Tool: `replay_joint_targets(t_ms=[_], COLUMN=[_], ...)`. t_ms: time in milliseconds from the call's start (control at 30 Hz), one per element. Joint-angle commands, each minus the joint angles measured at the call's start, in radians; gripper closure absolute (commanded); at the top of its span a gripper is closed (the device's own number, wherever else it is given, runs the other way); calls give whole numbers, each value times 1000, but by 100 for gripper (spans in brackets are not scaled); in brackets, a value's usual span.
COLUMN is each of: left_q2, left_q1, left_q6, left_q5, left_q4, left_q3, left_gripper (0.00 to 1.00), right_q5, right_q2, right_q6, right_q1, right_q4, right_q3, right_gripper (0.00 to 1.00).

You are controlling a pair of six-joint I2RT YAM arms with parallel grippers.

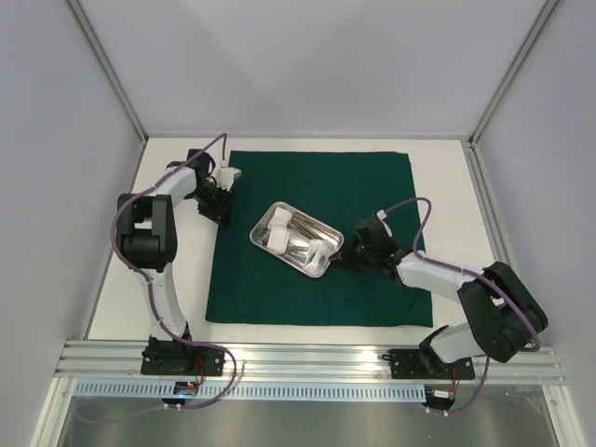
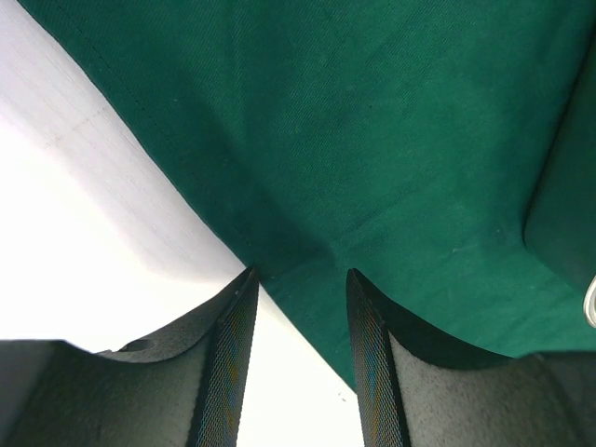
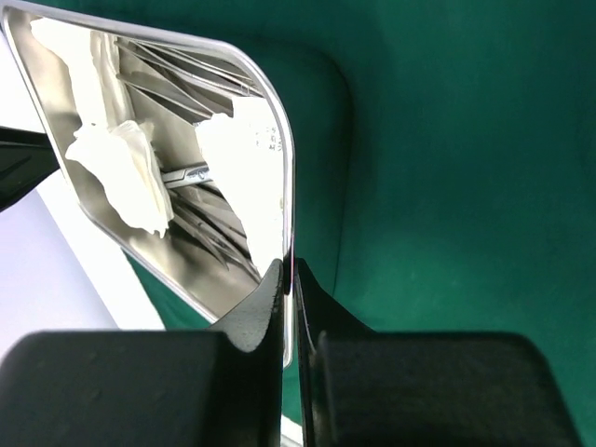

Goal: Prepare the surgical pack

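The dark green cloth (image 1: 372, 196) of the surgical pack lies spread flat on the table. A small shiny steel tray (image 1: 263, 220) sits at an angle on the middle of it, holding white gauze (image 1: 277, 223) and slim metal instruments (image 1: 303, 233). My right gripper (image 1: 341, 257) is shut on the tray's near right rim. The right wrist view shows the rim (image 3: 287, 168) pinched in that gripper (image 3: 291, 270), with gauze (image 3: 126, 172) and instruments (image 3: 200, 223) inside. My left gripper (image 1: 222, 214) stands open over the cloth's left edge. In its wrist view the gripper (image 2: 300, 275) straddles the cloth's (image 2: 372, 121) hem.
Bare white table (image 1: 447, 177) borders the cloth on every side, and it shows beside the hem (image 2: 93, 233) in the left wrist view. Grey enclosure walls with metal posts (image 1: 112, 74) close in the left, right and back. An aluminium rail (image 1: 307, 358) carries both arm bases along the near edge.
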Motion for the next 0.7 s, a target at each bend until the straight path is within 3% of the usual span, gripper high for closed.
replay_joint_targets(t_ms=[0, 100, 233, 333, 367, 433, 467, 567, 667], left_q2=[9, 8, 9, 6, 5, 3, 5, 8, 8], left_q1=[-1, -1, -1, 1, 1, -1, 1, -1, -1], left_q6=[-13, -13, -12, -9, -8, -3, -3, -2, -5], left_q5=[19, 20, 23, 28, 30, 31, 33, 37, 37], left_q4=[1, -1, -6, -6, -7, -6, -6, -7, -6], left_q3=[0, 0, 0, -3, -4, -6, -9, -10, -9], left_gripper=[49, 49, 49, 49, 49, 49, 49, 49, 49], right_q5=[1, -31, -85, -94, -85, -32, -12, 31, 45], right_q2=[-16, -1, 41, 27, 1, -34, -75, -140, -162], right_q6=[108, 124, 101, 70, 55, -5, -26, -132, -223], right_q1=[21, 26, 35, 35, 37, 35, 35, 24, -12], right_q4=[-10, 22, 31, 11, -12, -93, -121, -210, -331], right_q3=[-49, -62, -39, -28, -20, -2, 16, 82, 147], right_gripper=[96, 95, 87, 73, 61, 52, 43, 31, 26])
